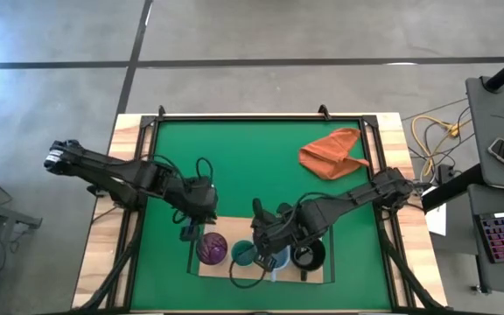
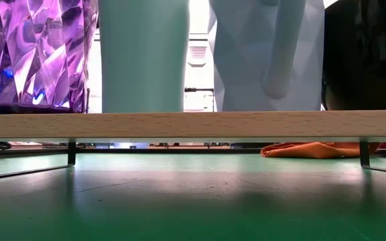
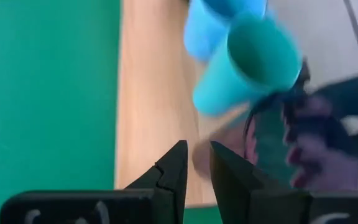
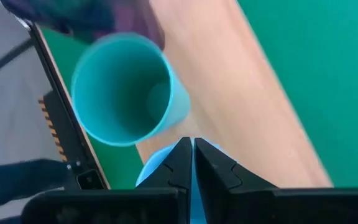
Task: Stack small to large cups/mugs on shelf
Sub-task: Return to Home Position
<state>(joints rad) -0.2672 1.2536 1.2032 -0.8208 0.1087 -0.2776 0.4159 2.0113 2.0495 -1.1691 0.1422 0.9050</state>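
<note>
The light-wood shelf (image 1: 221,268) (image 2: 193,124) stands on the green mat near the table's near edge. On it, in a row from left to right, stand the purple tumbler (image 1: 212,248) (image 2: 35,53), the pale teal cup (image 1: 242,256) (image 2: 143,53), the light blue mug (image 1: 278,262) (image 2: 267,53) and the black mug (image 1: 309,255) (image 2: 367,53). My left gripper (image 1: 188,230) (image 3: 197,149) hovers at the shelf's left end beside the tumbler, empty, with only a narrow gap between its fingers. My right gripper (image 1: 265,238) (image 4: 192,144) is shut above the light blue mug's rim (image 4: 157,165), next to the teal cup (image 4: 126,90). My right gripper's shut fingertips stand right at the light blue mug's rim (image 4: 157,165), coming from above. I cannot tell whether they touch it. The mug stands upright on the shelf.
An orange-red cloth (image 1: 332,153) (image 2: 313,150) lies crumpled at the mat's far right. Thin black uprights (image 2: 71,152) carry the shelf. The green mat (image 1: 234,157) is bare at its middle and far left. Cables and a keyboard lie beyond the table's right edge.
</note>
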